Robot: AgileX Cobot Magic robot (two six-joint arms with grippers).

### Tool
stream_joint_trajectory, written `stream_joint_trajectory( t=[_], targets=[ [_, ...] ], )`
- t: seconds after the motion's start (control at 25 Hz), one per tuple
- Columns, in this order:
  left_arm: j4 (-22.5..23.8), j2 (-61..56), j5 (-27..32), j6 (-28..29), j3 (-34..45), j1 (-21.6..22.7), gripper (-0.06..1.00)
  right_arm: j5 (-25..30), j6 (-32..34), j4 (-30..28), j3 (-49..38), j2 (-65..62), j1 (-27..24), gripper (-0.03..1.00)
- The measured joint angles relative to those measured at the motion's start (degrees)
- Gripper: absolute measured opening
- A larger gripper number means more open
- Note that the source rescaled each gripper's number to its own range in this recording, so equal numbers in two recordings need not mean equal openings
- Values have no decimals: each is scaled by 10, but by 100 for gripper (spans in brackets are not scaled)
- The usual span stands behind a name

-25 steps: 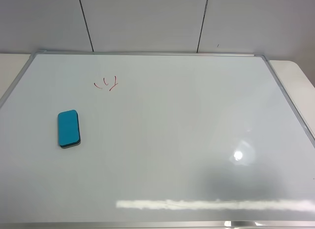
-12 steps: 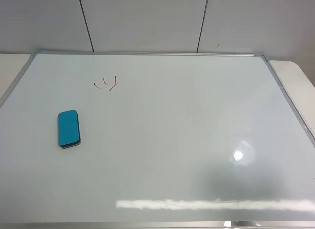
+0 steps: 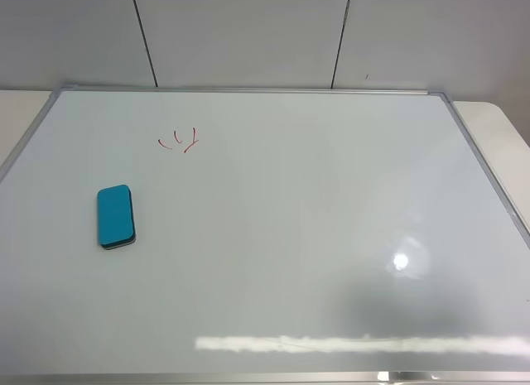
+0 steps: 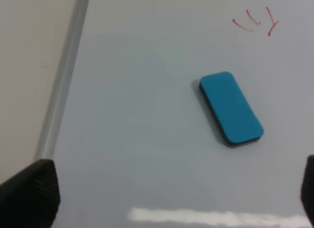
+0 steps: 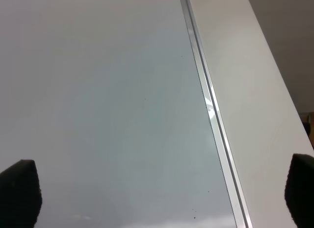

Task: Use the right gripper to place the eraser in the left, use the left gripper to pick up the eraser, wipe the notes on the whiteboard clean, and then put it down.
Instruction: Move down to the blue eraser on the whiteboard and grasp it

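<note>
Jaws of the left gripper (image 4: pixel 169 191): matte black, with rounded corners and a finely grained surface; only the tips are in view. Jaws of the right gripper (image 5: pixel 159 191): the same black, rounded, rough-textured tips.

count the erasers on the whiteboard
1: the eraser lies flat on the left part of the whiteboard, below the notes in the high view; nothing seems hidden.
</note>
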State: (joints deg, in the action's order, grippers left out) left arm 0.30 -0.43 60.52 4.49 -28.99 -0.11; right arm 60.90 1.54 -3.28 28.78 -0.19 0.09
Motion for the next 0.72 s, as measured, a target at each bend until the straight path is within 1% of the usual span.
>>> stream_joint_trajectory(
  t=[0.72],
  targets=[
    [0,0,0,0,0,0,100,0,0,0,0,0,0,100]
  ],
)
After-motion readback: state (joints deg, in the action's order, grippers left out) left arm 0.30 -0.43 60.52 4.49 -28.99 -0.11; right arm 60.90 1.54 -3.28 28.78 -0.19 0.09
